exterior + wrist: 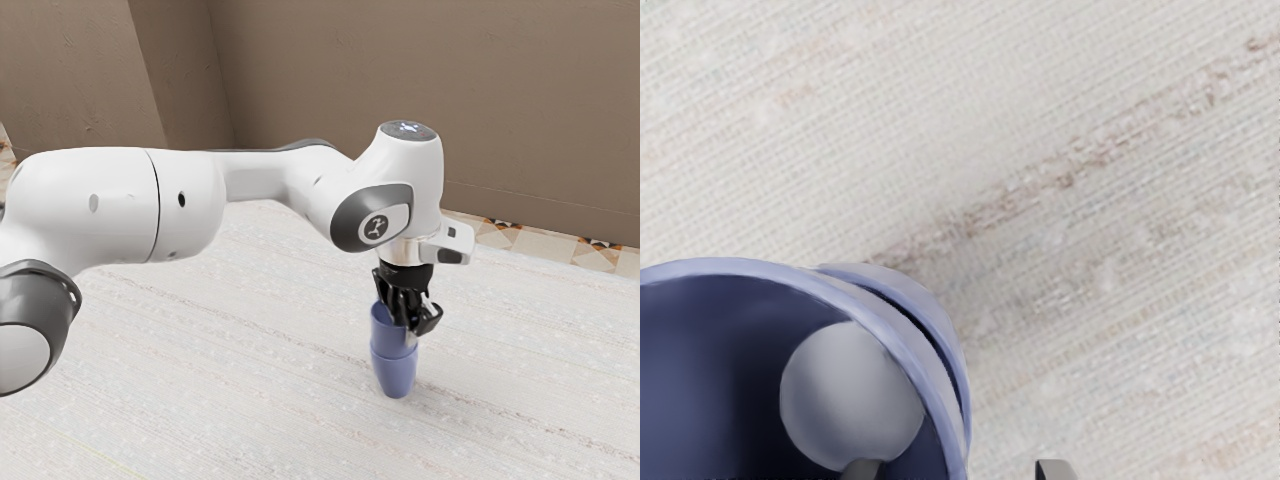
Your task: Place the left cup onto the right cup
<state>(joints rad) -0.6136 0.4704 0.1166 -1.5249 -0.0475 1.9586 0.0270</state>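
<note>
Black two-finger end effector (412,320) hangs straight down from the white arm (200,200), directly over the stack of cups. The first blue-violet tapered plastic cup (384,322) sits nested upright inside the second blue-violet tapered plastic cup (396,377). That second cup stands on the pale, woven-textured tabletop (200,400). In the exterior view the fingers are at the upper cup's rim, on the side toward that view's right. In the wrist view one dark fingertip (1052,468) shows outside the cup wall, with bare tabletop (1090,200) between it and the wall. A second tip shows inside the cup, so the fingers stand apart, straddling the wall without clamping it. The upper cup's interior (710,370) is dark blue, with a pale grey round patch (850,405) low inside. The lower cup's rim (925,300) peeks out just beyond the upper rim; the two look close to concentric. The tabletop is bare on all sides of the stack, with wide open room toward the camera and toward the exterior view's right. The arm's links occupy the space on the exterior view's left of the stack. Beyond the stack the tabletop's far edge meets a strip of patterned tile floor (540,242), then a plain brown wall (500,90). A faint brownish streak (1060,180) crosses the weave near the stack.
</note>
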